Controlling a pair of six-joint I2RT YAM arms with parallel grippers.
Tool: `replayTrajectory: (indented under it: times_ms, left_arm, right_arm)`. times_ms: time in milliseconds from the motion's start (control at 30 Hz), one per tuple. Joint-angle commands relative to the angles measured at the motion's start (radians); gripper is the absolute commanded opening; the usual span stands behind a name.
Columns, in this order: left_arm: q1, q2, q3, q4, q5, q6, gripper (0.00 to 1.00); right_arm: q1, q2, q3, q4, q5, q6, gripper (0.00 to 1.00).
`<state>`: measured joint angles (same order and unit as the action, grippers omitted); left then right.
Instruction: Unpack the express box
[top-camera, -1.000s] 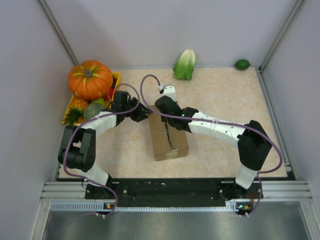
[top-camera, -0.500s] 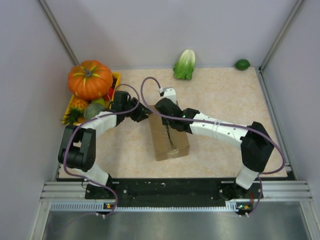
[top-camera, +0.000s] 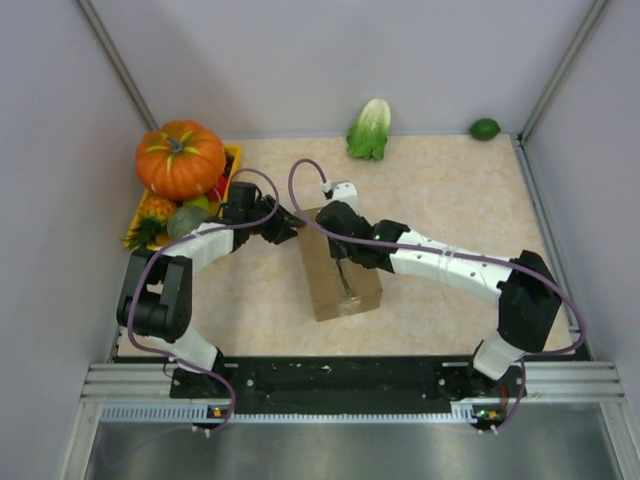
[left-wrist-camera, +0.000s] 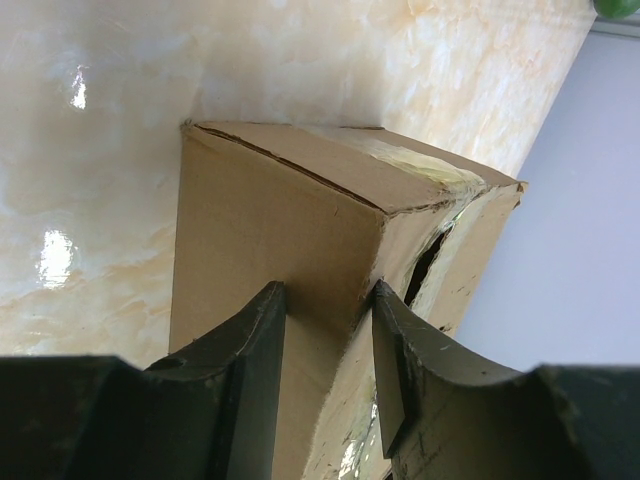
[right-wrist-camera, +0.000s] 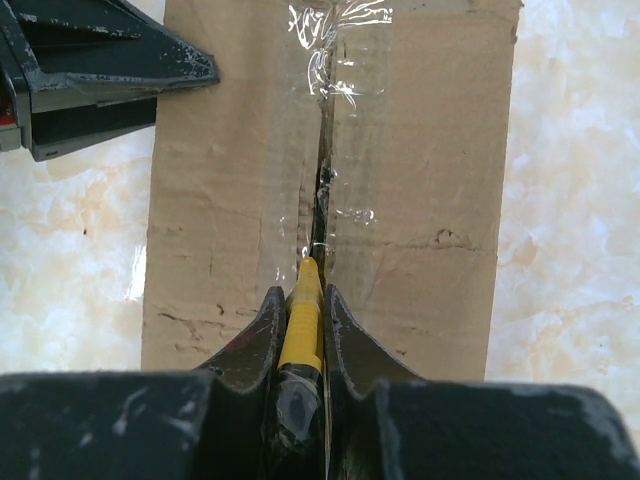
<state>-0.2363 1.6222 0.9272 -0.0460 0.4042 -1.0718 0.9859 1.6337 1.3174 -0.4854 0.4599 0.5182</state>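
The express box (top-camera: 338, 292) lies closed on the table (top-camera: 460, 190), just to the right of the pumpkin (top-camera: 180, 158) and nearer the arm bases. Its taped centre seam is parted into a thin dark slit, through which nothing inside can be made out. The right gripper (right-wrist-camera: 302, 293) is closed tight on a yellow cutter (right-wrist-camera: 301, 335), whose tip sits in that seam. The left gripper (left-wrist-camera: 326, 290), its jaws part-way apart, is clamped across the box corner closest to the pumpkin, one finger on each face. The pumpkin itself fills a yellow tray (top-camera: 234, 154), with a pineapple (top-camera: 146, 224) and a green fruit (top-camera: 185, 218) packed in on its near side. Far right of the pumpkin, along the back wall, lie a leafy cabbage (top-camera: 370, 128) and a lime (top-camera: 485, 128).
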Motion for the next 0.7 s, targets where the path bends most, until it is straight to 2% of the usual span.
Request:
replayTrajectory:
  times_ms: [0,667]
  left_arm:
    - [0.000,0.062,-0.025,-0.055,-0.099,-0.014,0.27]
    - [0.000,0.067,-0.033,-0.048,-0.104,-0.002,0.25]
  right_arm:
    - [0.034,-0.070,-0.010,-0.041,-0.052,0.029,0.00]
    - [0.068,-0.127,-0.050,-0.139,-0.072,0.032,0.00]
